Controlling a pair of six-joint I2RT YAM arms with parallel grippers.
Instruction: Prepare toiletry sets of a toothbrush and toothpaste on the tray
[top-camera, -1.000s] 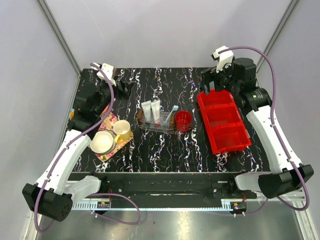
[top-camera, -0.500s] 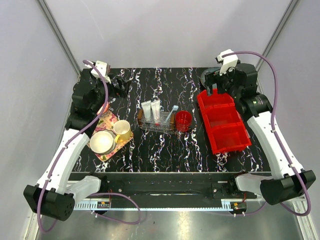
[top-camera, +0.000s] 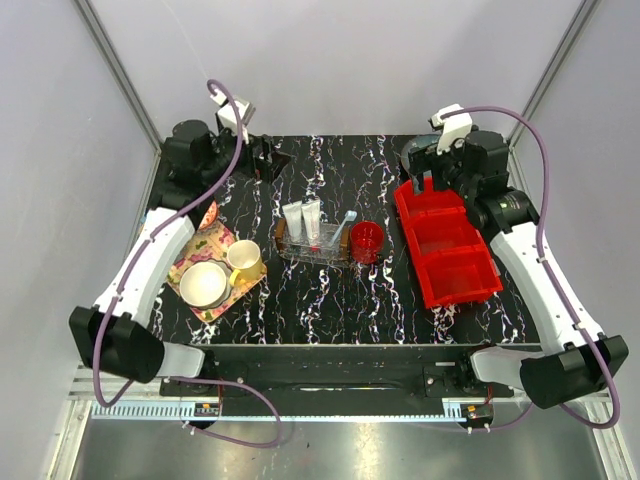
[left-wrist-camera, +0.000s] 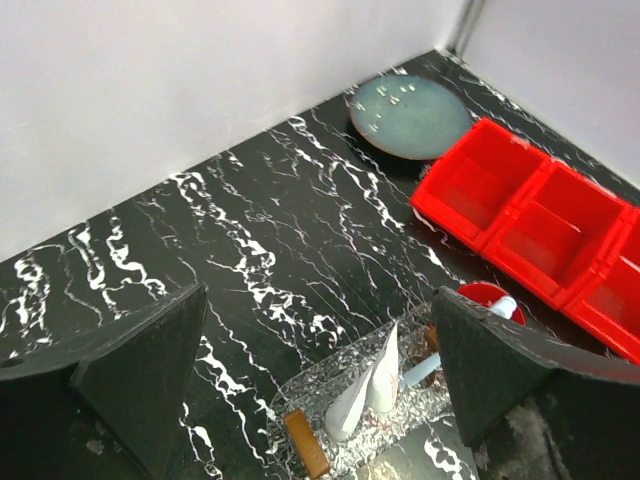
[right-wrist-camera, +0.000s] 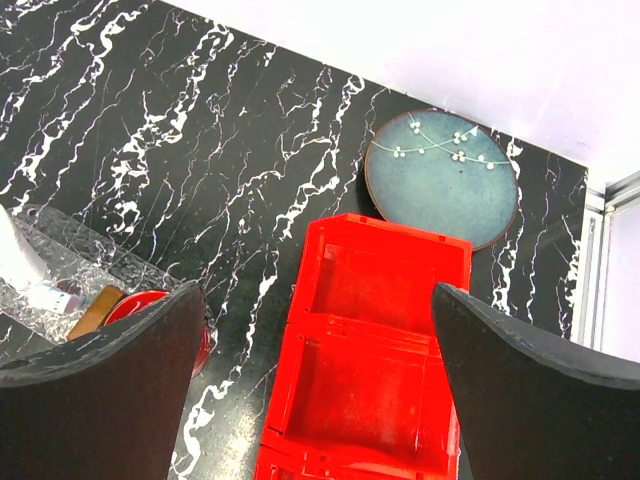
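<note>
While both arms reach over the far side of the table (top-camera: 330, 300), the left gripper (left-wrist-camera: 318, 293) at the far left has its jaws spread wide with nothing between them. The right gripper (right-wrist-camera: 318, 290), above the far end of the red bin (top-camera: 445, 245), is just as wide and empty. Mid-table, the tray (top-camera: 322, 257) holds the toothpaste (top-camera: 302, 220), two tubes side by side in its left half. The toothbrush (top-camera: 343, 226) slants out over the tray's right end, its head by the red cup (top-camera: 367, 241).
</note>
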